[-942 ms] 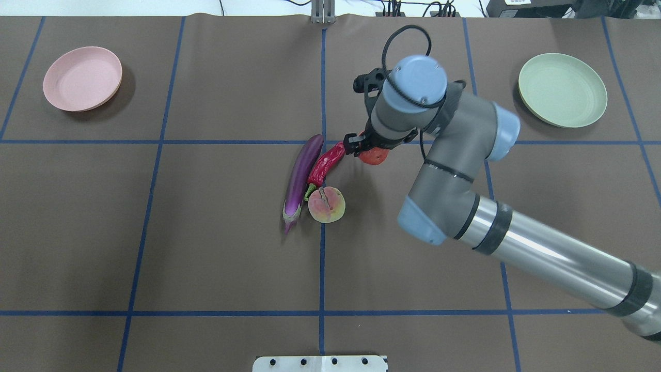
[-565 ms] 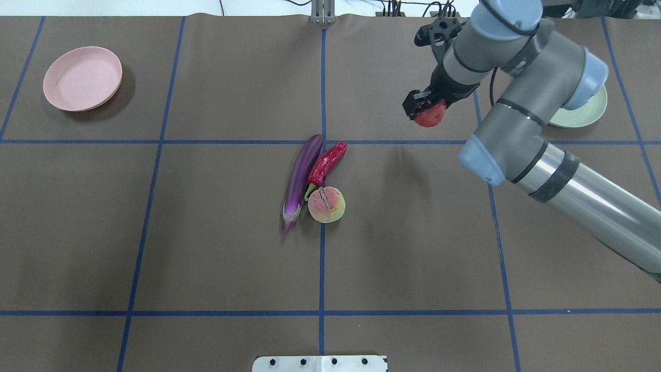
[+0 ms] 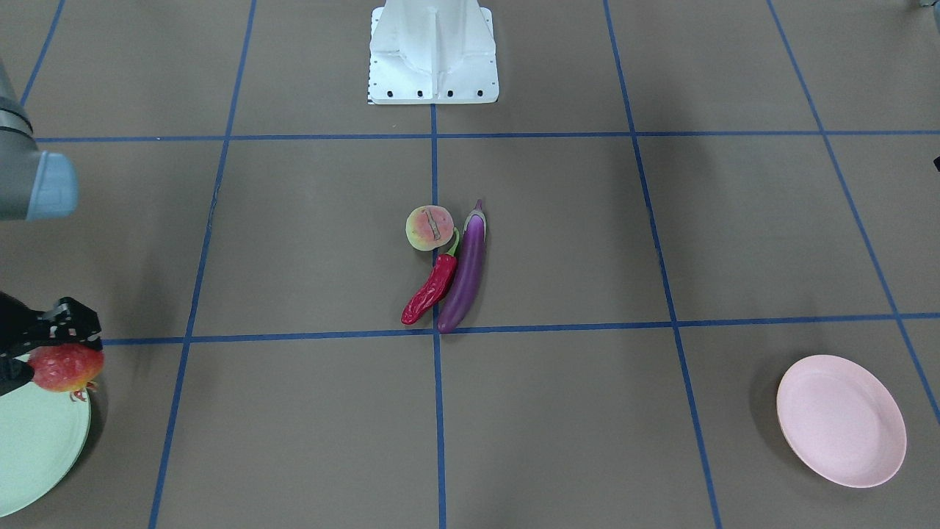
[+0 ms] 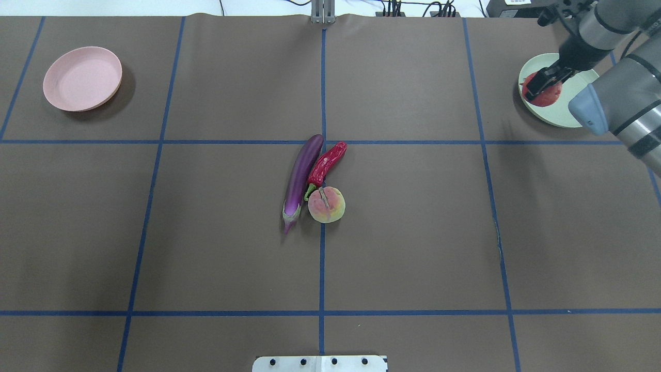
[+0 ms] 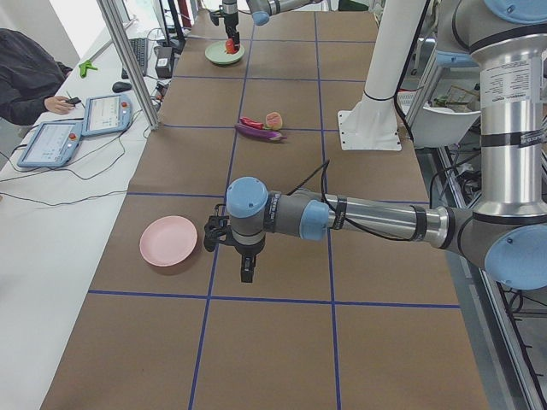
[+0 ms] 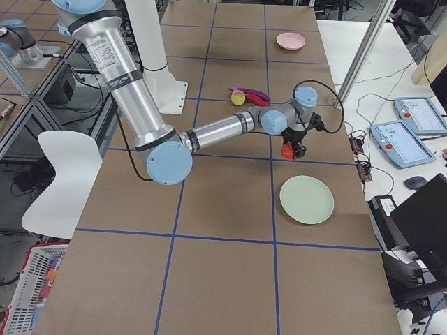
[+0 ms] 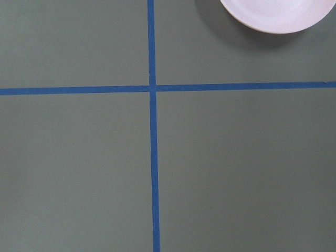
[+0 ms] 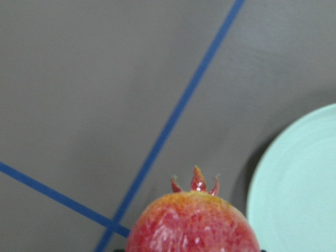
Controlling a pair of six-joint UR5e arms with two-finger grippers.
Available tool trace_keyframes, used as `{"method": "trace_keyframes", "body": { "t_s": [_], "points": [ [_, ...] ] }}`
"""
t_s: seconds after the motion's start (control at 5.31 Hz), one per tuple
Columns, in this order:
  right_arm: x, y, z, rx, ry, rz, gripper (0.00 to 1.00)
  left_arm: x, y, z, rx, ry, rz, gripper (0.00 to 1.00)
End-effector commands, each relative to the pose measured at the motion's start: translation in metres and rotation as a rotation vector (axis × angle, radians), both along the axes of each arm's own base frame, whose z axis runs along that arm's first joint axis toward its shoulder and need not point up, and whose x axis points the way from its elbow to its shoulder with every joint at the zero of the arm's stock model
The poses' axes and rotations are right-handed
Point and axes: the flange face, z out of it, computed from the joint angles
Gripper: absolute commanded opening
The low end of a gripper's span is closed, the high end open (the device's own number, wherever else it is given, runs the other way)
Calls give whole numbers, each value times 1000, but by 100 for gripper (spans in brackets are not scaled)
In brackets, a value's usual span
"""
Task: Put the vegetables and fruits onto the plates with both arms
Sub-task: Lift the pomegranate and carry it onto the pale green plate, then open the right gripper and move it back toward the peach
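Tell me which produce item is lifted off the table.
The pomegranate, clamped in the right gripper beside the mint green plate; the eggplant, chili pepper and peach lie bunched at the table's centre.

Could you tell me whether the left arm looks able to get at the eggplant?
Probably yes: the eggplant lies at the cluster's left edge, the chili and peach on its right side, and only bare table shows between it and the left gripper.

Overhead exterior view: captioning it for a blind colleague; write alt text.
The right gripper holds the pomegranate at the left rim of the mint green plate. The eggplant, chili pepper and peach lie bunched centrally; the pink plate sits empty, far left.
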Motion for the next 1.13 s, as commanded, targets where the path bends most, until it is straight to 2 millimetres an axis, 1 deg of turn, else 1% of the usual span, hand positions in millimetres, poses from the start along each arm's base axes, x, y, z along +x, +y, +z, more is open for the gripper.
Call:
{"method": "trace_keyframes", "body": {
  "t_s": [0.0, 0.19, 0.38, 0.56, 0.75, 0.94],
  "points": [
    [19, 9, 86, 46, -8, -19, 27, 0, 0, -1, 1, 0, 0, 100],
    [19, 8, 81, 52, -14, -14, 99, 0, 0, -1, 1, 0, 0, 100],
    [17, 4, 54, 19, -39, 63, 100, 0, 0, 0, 0, 0, 0, 100],
    [7, 6, -17, -27, -106, 187, 100, 0, 0, 0, -2, 0, 0, 100],
    [-54, 37, -102, -106, -203, 269, 100, 0, 0, 1, -3, 0, 0, 100],
    [-129, 82, -170, -154, -255, 330, 100, 0, 0, 2, -5, 0, 0, 100]
  ]
}}
